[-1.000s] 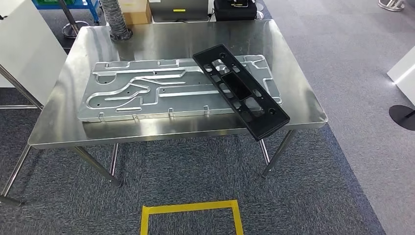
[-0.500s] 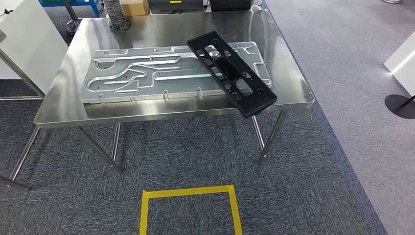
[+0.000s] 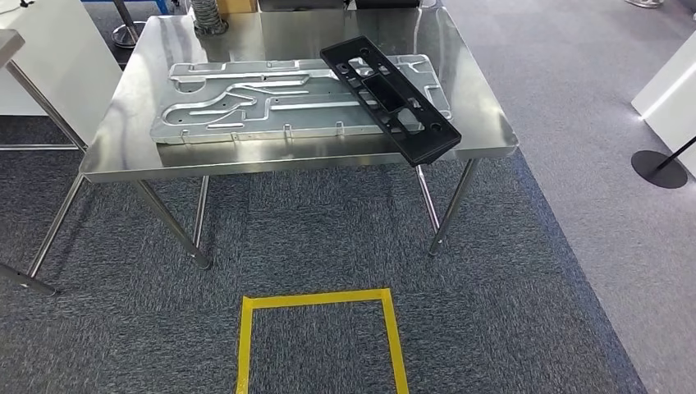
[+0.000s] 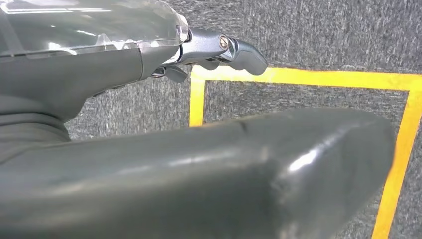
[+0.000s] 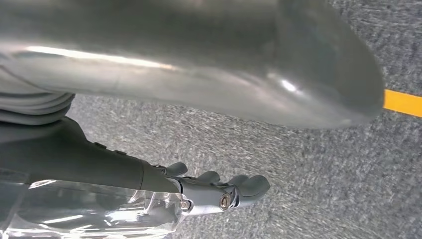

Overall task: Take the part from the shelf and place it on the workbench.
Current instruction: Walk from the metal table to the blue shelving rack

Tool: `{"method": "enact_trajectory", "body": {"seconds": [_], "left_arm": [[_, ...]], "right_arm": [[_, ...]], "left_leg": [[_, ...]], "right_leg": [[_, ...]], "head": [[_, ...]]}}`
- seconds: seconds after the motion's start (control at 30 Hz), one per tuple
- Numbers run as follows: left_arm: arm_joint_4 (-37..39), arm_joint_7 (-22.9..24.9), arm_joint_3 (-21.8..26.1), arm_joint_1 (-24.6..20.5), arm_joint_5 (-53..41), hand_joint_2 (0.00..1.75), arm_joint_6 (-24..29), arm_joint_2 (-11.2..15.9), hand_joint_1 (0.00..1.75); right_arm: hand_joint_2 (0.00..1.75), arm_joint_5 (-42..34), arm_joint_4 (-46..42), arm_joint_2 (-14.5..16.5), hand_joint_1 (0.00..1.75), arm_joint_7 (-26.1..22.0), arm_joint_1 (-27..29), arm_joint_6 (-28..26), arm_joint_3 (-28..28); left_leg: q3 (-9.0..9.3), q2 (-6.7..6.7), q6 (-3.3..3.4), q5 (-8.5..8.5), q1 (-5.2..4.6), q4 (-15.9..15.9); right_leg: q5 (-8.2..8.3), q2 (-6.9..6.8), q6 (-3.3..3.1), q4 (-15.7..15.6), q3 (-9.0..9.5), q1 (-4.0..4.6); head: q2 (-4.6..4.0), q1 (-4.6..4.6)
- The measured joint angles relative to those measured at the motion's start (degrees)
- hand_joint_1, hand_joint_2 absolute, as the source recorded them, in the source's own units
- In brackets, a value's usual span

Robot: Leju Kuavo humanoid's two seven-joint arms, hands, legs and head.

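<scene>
Head view shows a steel desk (image 3: 123, 152) standing on grey carpet (image 3: 312, 238). On the desk lies a large flat metal plate (image 3: 246, 103) with raised channels. The black part (image 3: 390, 97), long and with several cut-outs, lies diagonally across the right end of this plate. Its far end rests on the plate, and its near end reaches the near right edge of the desk and sticks a little over it. A square of yellow tape (image 3: 320, 300) is on the carpet, near to the robot and in front of the desk. At the far left stands a white panel (image 3: 57, 66), and at the far right a black round base (image 3: 657, 168) sits on the floor.

In the left wrist view the left hand (image 4: 214, 50) hangs above the carpet and the yellow tape. Its fingers (image 4: 244, 52) are a little curled and hold nothing; the thumb stands well apart from them.

In the right wrist view the right hand (image 5: 219, 191) hangs also above the carpet. Its fingers (image 5: 251, 184) lie side by side, a little bent, far from the thumb, with nothing between them
</scene>
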Motion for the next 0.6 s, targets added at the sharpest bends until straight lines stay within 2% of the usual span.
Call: {"method": "enact_trajectory", "body": {"seconds": [0.03,0.07,0.1,0.13,0.17,0.2,0.27,0.3,0.33,0.37,0.4,0.43,0.47,0.5,0.53,0.57,0.6], "left_arm": [[0.00,-0.19,-0.04,-0.02,-0.13,0.00,-0.06,-0.02,0.00],[0.00,-0.38,-0.10,-0.05,-0.31,0.00,-0.10,-0.03,0.00],[0.00,-0.53,-0.17,-0.06,-0.51,0.00,-0.10,-0.01,0.00],[0.00,-0.65,-0.25,-0.06,-0.72,0.00,-0.09,0.05,0.00],[0.00,-0.69,-0.34,-0.07,-0.95,0.00,-0.07,0.12,0.00],[0.00,-0.69,-0.40,-0.07,-1.08,0.00,-0.04,0.17,0.00],[0.00,-0.67,-0.48,-0.12,-1.24,0.00,-0.03,0.22,0.00],[0.00,-0.67,-0.49,-0.15,-1.22,0.00,-0.03,0.23,0.00],[0.00,-0.67,-0.50,-0.17,-1.21,0.00,-0.02,0.27,0.00],[0.00,-0.67,-0.50,-0.20,-1.18,0.00,0.01,0.32,0.00],[0.00,-0.68,-0.50,-0.24,-1.15,0.00,0.05,0.38,0.00],[0.00,-0.69,-0.50,-0.32,-1.13,0.00,0.09,0.43,0.00],[0.00,-0.70,-0.50,-0.46,-1.09,0.00,0.12,0.47,0.00],[0.00,-0.73,-0.50,-0.63,-1.06,0.00,0.14,0.50,0.00],[0.00,-0.80,-0.50,-0.78,-1.03,0.00,0.16,0.51,0.00],[0.00,-0.87,-0.50,-0.87,-0.97,0.00,0.21,0.52,0.00],[0.01,-0.94,-0.50,-0.85,-0.92,0.00,0.25,0.52,0.00]], "right_arm": [[0.00,-0.04,0.00,-0.02,0.00,-0.08,-0.11,-0.01,0.07],[0.00,-0.15,0.01,-0.03,0.00,-0.23,-0.20,-0.03,0.10],[0.00,-0.33,0.02,-0.02,0.00,-0.44,-0.24,-0.04,0.12],[0.00,-0.53,0.05,0.00,0.00,-0.71,-0.32,-0.06,0.14],[0.00,-0.72,0.08,0.01,0.00,-1.02,-0.40,-0.07,0.14],[0.00,-0.86,0.11,0.01,0.00,-1.23,-0.46,-0.07,0.14],[0.00,-0.82,0.14,-0.02,0.00,-1.34,-0.51,-0.06,0.14],[0.00,-0.73,0.15,-0.03,0.00,-1.22,-0.51,-0.05,0.14],[0.00,-0.62,0.16,-0.03,0.00,-1.10,-0.51,-0.05,0.14],[0.00,-0.55,0.17,-0.02,0.00,-0.97,-0.51,-0.04,0.14],[0.00,-0.52,0.19,-0.02,0.00,-0.88,-0.52,-0.04,0.14],[0.00,-0.52,0.19,-0.01,0.00,-0.83,-0.55,-0.04,0.14],[0.00,-0.52,0.20,-0.01,0.00,-0.76,-0.59,-0.04,0.14],[0.00,-0.50,0.21,0.01,0.00,-0.73,-0.63,-0.03,0.14],[0.00,-0.47,0.21,0.01,0.00,-0.70,-0.67,0.00,0.14],[0.00,-0.42,0.21,0.02,0.00,-0.69,-0.69,0.05,0.16],[0.00,-0.35,0.22,0.02,0.00,-0.69,-0.67,0.11,0.17]], "left_leg": [[-0.29,0.04,-0.32,0.55,0.05,0.01],[-0.49,0.09,-0.69,1.13,0.10,-0.10],[-0.65,0.13,-1.06,1.61,0.17,-0.19],[-0.94,0.03,-1.39,1.29,0.26,0.08],[-1.41,-0.10,-1.68,-0.16,0.30,1.20],[-2.14,-0.25,-1.94,-2.66,0.37,3.45],[-3.87,-0.41,-2.36,-8.67,0.59,10.67],[-4.35,-0.40,-2.53,-10.20,0.68,14.11],[-4.20,-0.40,-2.65,-10.30,0.73,16.25],[-3.20,-0.40,-2.71,-9.09,0.77,16.51],[-1.20,-0.40,-2.72,-7.27,0.80,14.76],[1.61,-0.42,-2.67,-5.97,0.84,11.27],[4.72,-0.45,-2.56,-5.70,0.80,6.88],[7.23,-0.51,-2.29,-6.22,0.71,2.88],[8.71,-0.56,-1.97,-7.05,0.60,0.10],[9.15,-0.59,-1.59,-7.58,0.46,-1.24],[8.81,-0.56,-1.12,-7.41,0.44,-1.57]], "right_leg": [[-0.71,0.01,-0.30,-2.84,1.65,0.24],[-0.95,0.00,-0.53,-4.28,2.17,0.44],[-0.49,-0.03,-0.82,-4.58,1.89,0.38],[0.16,-0.16,-1.22,-4.73,1.46,0.31],[0.84,-0.31,-1.65,-4.86,0.90,0.18],[1.56,-0.45,-1.99,-4.94,0.17,0.05],[2.83,-0.56,-2.32,-4.62,-1.72,0.17],[3.50,-0.56,-2.29,-4.39,-2.79,0.22],[4.13,-0.56,-2.22,-4.10,-3.87,0.25],[4.70,-0.56,-2.10,-3.72,-5.00,0.22],[5.21,-0.55,-1.93,-3.25,-6.15,0.16],[5.63,-0.54,-1.71,-2.70,-7.17,0.10],[5.97,-0.54,-1.44,-2.15,-8.08,0.13],[6.36,-0.57,-1.13,-1.70,-8.76,0.17],[6.80,-0.59,-0.83,-1.42,-9.20,0.23],[7.30,-0.62,-0.52,-1.37,-9.48,0.27],[7.83,-0.60,-0.18,-1.41,-9.67,0.28]], "head": [[0.00,0.00],[0.00,0.00],[0.00,0.00],[0.00,-0.01],[0.00,-0.01],[0.00,-0.01],[0.00,0.00],[0.00,0.00],[0.00,0.00],[0.00,0.00],[0.00,0.00],[0.00,0.00],[0.00,0.00],[0.00,-0.01],[0.00,-0.01],[0.00,-0.01],[0.00,-0.01]]}}
